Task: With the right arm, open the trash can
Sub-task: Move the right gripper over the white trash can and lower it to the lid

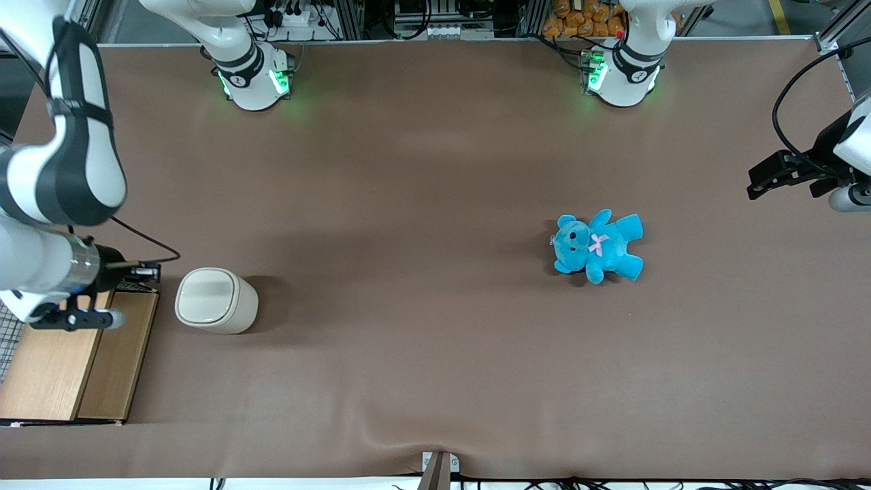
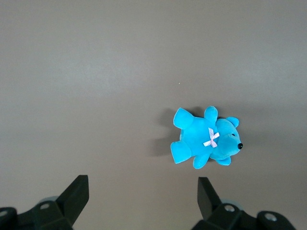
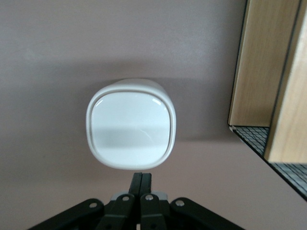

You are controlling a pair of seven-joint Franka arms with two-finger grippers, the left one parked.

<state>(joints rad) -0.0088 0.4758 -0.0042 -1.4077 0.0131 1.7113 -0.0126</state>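
Beside the shut pincer (image 3: 141, 184), cream trash can (image 3: 131, 125) stands lid-closed.

The right arm (image 1: 54, 170) is cut off by the front view's edge, its upper links out of frame. The gripper (image 1: 146, 271), above the wooden box (image 1: 68, 367) beside the trash can (image 1: 214, 301), is shut. The box runs past the picture's edge. In the right wrist view the gripper (image 3: 141, 184) shows pressed-together fingers; its body is cropped. The can's walls are mostly hidden beneath its lid (image 3: 131, 124).
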